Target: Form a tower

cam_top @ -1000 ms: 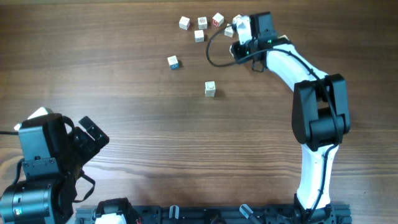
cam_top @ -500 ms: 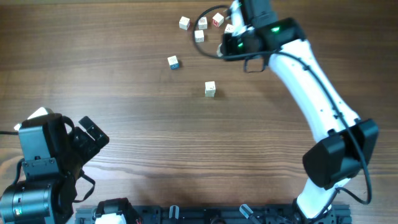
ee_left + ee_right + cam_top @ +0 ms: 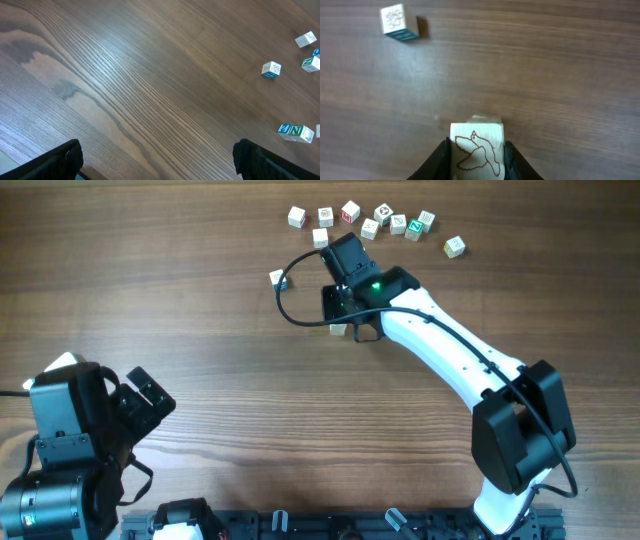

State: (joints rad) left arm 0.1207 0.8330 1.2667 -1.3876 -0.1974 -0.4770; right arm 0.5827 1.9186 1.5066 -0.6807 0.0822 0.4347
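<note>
While the right claw point(image 3: 476, 161) is clamped, its load: one small pale wooden cube with a red bird outline point(image 3: 476, 149), pinched on two opposite side faces by the black fingers.
Tower point(image 3: 337, 331) location: mid-table, somewhat toward the far edge, directly under the right claw and the bird cube.
Tower visibility: only a pale corner shows past the wrist in the overhead view. The right wrist view gives a thin sliver of its top edge above the bird cube.
Tower height: cannot be told, as the arm covers it.
Tower appearance: pale cubes with blue and green letter faces, square-edged, with a light top face.
Handling (judged): light, rigid and smooth-faced. Nothing binds the levels, so a sideways nudge would likely skew or topple them.
Grip point (judged): opposite flat side faces at mid-height, bottom face left clear.
Contact between bird cube and tower: cannot be told.
Left claw point(image 3: 160, 167): spread wide, empty, over the brown wood-grain table point(image 3: 200, 330) by the near-left corner.
Loose blue-marked pale cube point(image 3: 277, 278): just left of the tower.
Row of loose printed cubes point(image 3: 350, 212): along the far edge.
</note>
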